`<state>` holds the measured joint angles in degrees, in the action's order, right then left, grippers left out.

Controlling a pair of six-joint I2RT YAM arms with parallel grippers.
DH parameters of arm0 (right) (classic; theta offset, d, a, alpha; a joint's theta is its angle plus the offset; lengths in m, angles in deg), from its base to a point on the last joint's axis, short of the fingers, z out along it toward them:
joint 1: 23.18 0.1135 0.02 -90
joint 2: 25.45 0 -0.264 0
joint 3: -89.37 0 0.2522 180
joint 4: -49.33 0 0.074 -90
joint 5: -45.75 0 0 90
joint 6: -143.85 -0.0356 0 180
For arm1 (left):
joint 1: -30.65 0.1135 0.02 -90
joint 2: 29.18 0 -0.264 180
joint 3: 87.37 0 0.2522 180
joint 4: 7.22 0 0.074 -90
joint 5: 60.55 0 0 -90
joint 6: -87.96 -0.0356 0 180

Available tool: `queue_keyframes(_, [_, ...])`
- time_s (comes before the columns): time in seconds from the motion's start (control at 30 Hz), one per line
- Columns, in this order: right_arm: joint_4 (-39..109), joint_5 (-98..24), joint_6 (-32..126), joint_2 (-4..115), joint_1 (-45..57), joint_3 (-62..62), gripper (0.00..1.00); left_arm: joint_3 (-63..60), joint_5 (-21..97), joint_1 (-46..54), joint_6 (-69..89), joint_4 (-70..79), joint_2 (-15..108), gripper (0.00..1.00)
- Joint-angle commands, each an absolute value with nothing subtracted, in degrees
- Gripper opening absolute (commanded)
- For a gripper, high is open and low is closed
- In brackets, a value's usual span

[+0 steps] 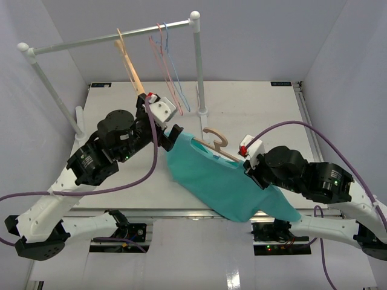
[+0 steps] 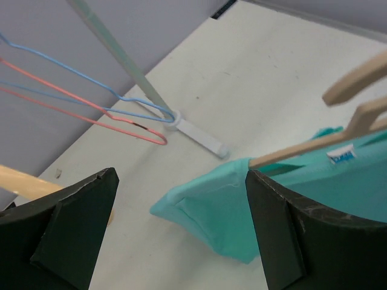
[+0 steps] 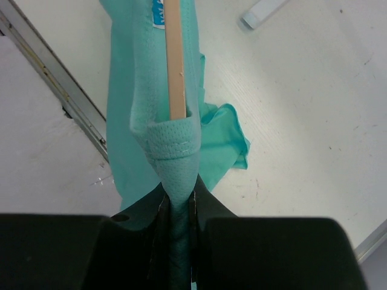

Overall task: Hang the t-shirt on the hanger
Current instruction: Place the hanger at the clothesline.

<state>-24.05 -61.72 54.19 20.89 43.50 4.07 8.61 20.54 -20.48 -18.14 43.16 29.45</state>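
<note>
R wrist cam only: R tool (image 3: 179,208) clamps t-shirt (image 3: 130,90) at hanger (image 3: 175,54) tip | L tool (image 2: 181,178) wide, empty

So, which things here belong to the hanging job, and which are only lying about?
For the job: t-shirt; hanger pushed into it; right gripper, shut on the t-shirt; left gripper, open near its shoulder.

Just there: rack; thick wooden hanger, pink hanger, blue hanger, all on its rod.
</note>
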Motion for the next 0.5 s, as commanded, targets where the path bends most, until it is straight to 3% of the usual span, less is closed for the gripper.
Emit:
queue_keyframes(0.0, [-23.6, -66.7, 51.4, 22.1, 43.3, 5.9, 0.08, 11.9, 10.8, -20.7, -11.0, 39.2, 28.3, 0.98])
queue_keyframes(0.17, [-24.0, -65.8, 51.3, 24.4, 43.3, 6.0, 0.08, 9.9, 8.6, -20.8, -8.9, 35.5, 25.3, 0.98])
queue_keyframes(0.47, [-23.4, -77.2, 51.2, 34.7, 40.2, -3.7, 0.08, 7.8, 4.3, -20.7, -2.9, 33.6, 23.0, 0.98])
